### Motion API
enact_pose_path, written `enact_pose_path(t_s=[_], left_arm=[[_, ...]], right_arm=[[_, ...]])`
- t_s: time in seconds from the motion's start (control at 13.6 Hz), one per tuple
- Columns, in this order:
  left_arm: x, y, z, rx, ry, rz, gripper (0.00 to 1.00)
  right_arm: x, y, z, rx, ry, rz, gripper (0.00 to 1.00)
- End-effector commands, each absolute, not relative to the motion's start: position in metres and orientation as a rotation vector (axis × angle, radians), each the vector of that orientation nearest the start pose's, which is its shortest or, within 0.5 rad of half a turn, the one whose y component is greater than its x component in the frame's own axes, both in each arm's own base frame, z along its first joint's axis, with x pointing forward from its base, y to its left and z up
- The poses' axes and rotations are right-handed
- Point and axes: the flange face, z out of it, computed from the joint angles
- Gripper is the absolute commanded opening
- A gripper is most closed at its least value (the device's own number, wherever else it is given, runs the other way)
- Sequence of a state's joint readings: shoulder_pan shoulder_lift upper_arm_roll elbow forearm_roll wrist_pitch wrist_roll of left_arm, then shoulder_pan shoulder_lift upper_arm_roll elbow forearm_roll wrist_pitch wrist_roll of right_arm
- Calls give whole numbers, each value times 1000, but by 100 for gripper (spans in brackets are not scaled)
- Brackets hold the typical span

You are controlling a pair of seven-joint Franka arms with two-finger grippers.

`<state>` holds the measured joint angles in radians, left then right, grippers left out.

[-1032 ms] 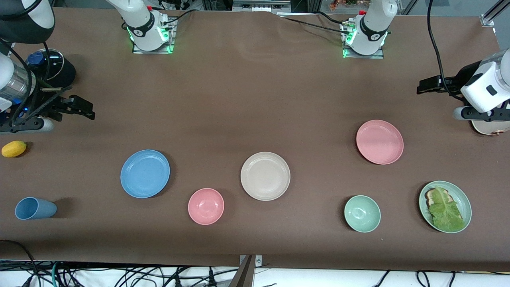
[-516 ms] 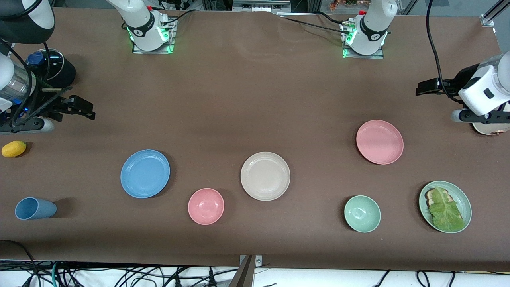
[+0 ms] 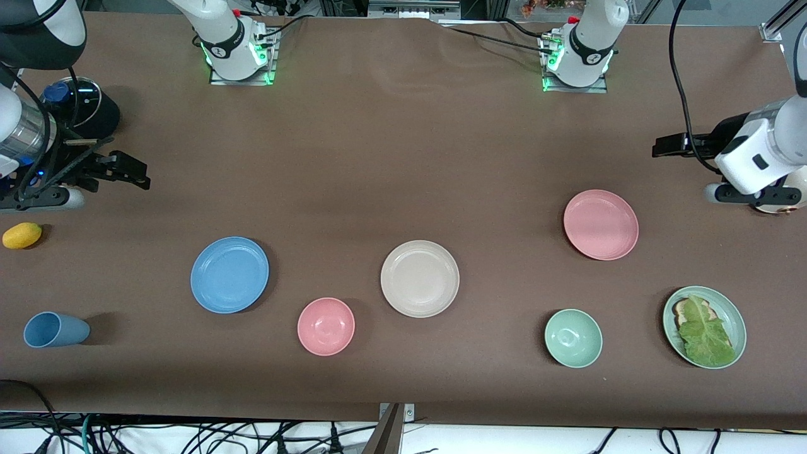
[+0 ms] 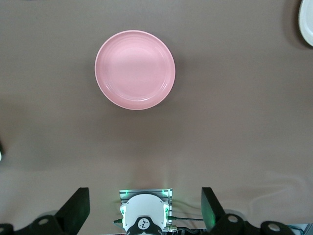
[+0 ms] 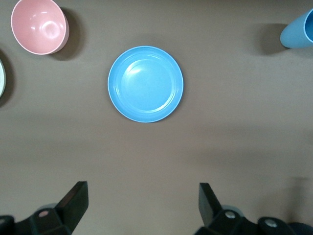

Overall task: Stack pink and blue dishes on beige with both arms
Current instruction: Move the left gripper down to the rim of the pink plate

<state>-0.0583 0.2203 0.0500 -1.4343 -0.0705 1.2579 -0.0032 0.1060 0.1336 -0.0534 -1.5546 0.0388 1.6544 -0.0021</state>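
Observation:
The pink plate (image 3: 601, 224) lies toward the left arm's end of the table, the blue plate (image 3: 229, 275) toward the right arm's end. Between them rests the beige plate (image 3: 420, 278); nothing lies on it. My left gripper (image 3: 669, 146) hovers open over bare table near its end, apart from the pink plate (image 4: 135, 69), which its wrist view shows whole. My right gripper (image 3: 129, 171) hangs open over bare table at the right arm's end. The blue plate (image 5: 145, 83) is in its wrist view. Both grippers (image 4: 144, 196) (image 5: 142, 192) hold nothing.
A pink bowl (image 3: 326, 326) sits nearer the front camera between the blue and beige plates. A green bowl (image 3: 573, 338) and a green plate with lettuce (image 3: 704, 326) lie near the pink plate. A blue cup (image 3: 55, 330), a lemon (image 3: 22, 235) and a black appliance (image 3: 94, 110) are at the right arm's end.
The left arm's hand has shifted a little toward the middle of the table. The right arm and all the dishes have stayed put.

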Motion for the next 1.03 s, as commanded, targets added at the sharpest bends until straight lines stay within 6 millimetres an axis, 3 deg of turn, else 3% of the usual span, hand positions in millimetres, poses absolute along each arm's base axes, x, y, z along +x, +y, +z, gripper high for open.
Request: enact_pose_path(t_s=[0.0, 0.29, 0.52, 0.66, 0.74, 0.96], left_arm=[[590, -21, 527, -3120, 65, 642, 100], [621, -21, 492, -3172, 40, 513, 100], [632, -49, 454, -3159, 107, 550, 100], [633, -50, 439, -3152, 90, 589, 100], [636, -48, 418, -3141, 94, 646, 100], [638, -2, 395, -3191, 28, 659, 100]], right_arm=[[598, 36, 567, -3090, -71, 58, 100], [598, 34, 566, -3090, -64, 60, 100], [598, 34, 567, -3090, -66, 58, 100], [598, 34, 566, -3090, -64, 61, 100], [598, 34, 566, -3090, -64, 61, 100], [598, 34, 566, -3090, -64, 61, 100]])
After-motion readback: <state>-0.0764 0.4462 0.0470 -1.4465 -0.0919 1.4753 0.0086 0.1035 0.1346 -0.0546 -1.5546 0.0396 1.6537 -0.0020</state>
